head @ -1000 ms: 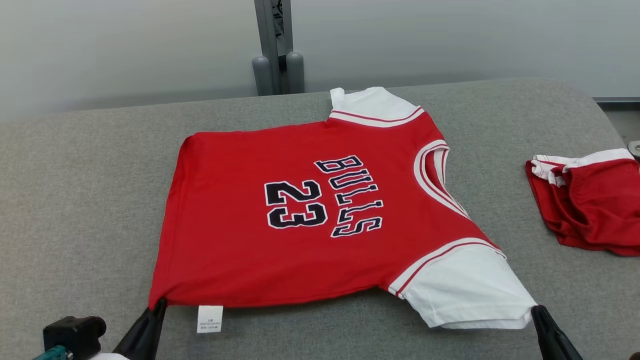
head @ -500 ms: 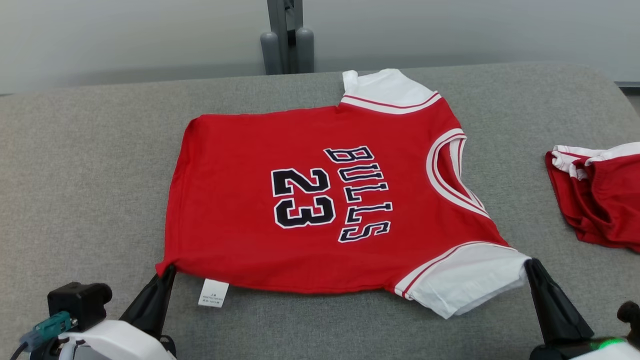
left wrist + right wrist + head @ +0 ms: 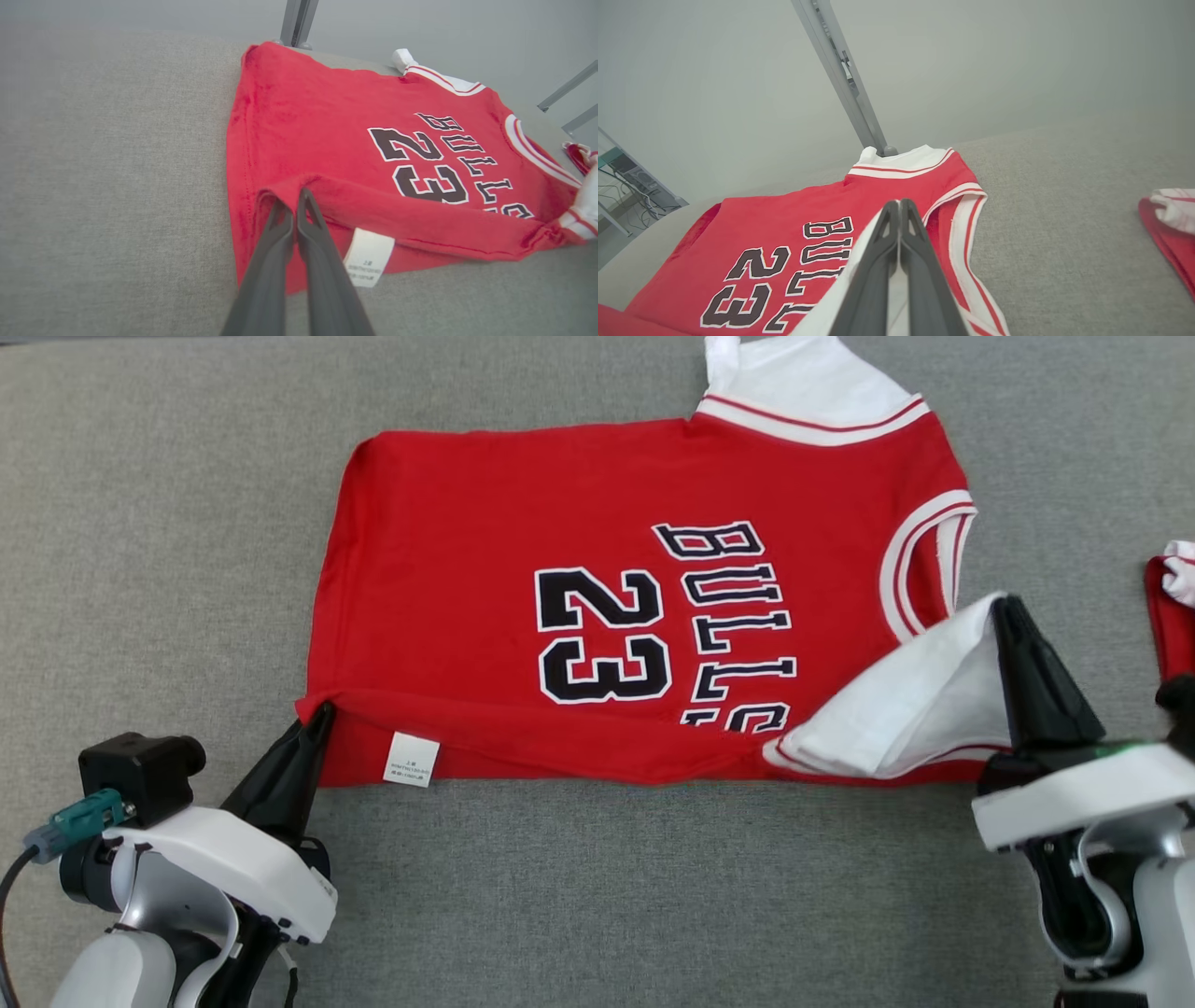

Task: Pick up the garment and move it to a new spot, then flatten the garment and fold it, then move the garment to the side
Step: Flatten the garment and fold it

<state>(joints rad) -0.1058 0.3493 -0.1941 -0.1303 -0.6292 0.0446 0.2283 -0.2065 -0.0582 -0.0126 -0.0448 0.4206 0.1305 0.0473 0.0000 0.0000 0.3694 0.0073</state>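
The garment [image 3: 523, 541] is a red jersey with white sleeves and "BULLS 23" in black, spread on the grey table [image 3: 140, 523]. Its near edge is lifted and rolled over toward the far side. My left gripper [image 3: 320, 712] is shut on the near hem corner, next to a white label [image 3: 413, 759]. In the left wrist view the left gripper [image 3: 295, 198] pinches that red hem fold of the garment [image 3: 327, 107]. My right gripper [image 3: 1005, 607] is shut on the near white sleeve [image 3: 910, 709], raised over the chest. The right gripper [image 3: 899, 204] shows closed on white cloth of the garment [image 3: 784, 214].
Another red and white garment [image 3: 1172, 607] lies at the table's right edge, also in the right wrist view as a red and white heap [image 3: 1169, 219]. A grey metal post [image 3: 840, 74] stands behind the table. Bare grey table surface spreads left and near.
Both grippers have carried the near hem and near sleeve up and away from me, folding the near edge over the jersey. The head camera has tilted down, shifting the whole picture.
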